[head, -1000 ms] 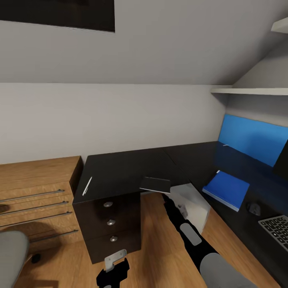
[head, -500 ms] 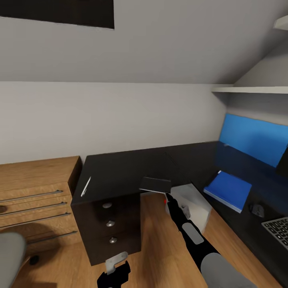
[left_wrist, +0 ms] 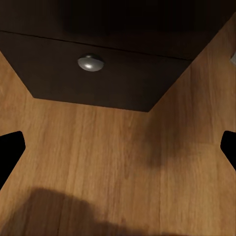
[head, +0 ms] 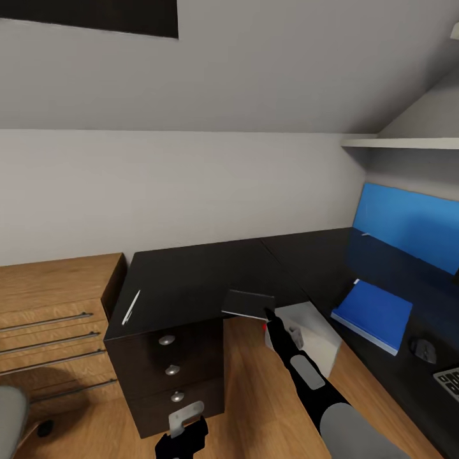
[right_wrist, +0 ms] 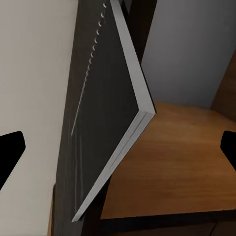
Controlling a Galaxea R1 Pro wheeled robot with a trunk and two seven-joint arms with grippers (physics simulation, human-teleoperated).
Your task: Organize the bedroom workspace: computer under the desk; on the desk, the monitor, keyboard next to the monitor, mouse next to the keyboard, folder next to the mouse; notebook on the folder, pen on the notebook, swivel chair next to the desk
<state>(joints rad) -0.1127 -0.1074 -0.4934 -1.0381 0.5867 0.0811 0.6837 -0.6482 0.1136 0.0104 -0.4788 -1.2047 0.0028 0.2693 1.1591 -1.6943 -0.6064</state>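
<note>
Here the right end effector [head: 266, 313] reaches mid-frame toward the notebook [head: 248, 303] overhanging the worktop [head: 191, 274] edge, presumably for an easier pinch; its fingers stand apart.

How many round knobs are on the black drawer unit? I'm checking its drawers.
3, in a column on the drawer unit front: top knob, middle knob, bottom knob. None looks hidden.

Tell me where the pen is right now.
In the head view, the pen lies on the desk near its left edge, above the black drawer unit, beside the wooden cabinet, far left of the folder.
</note>
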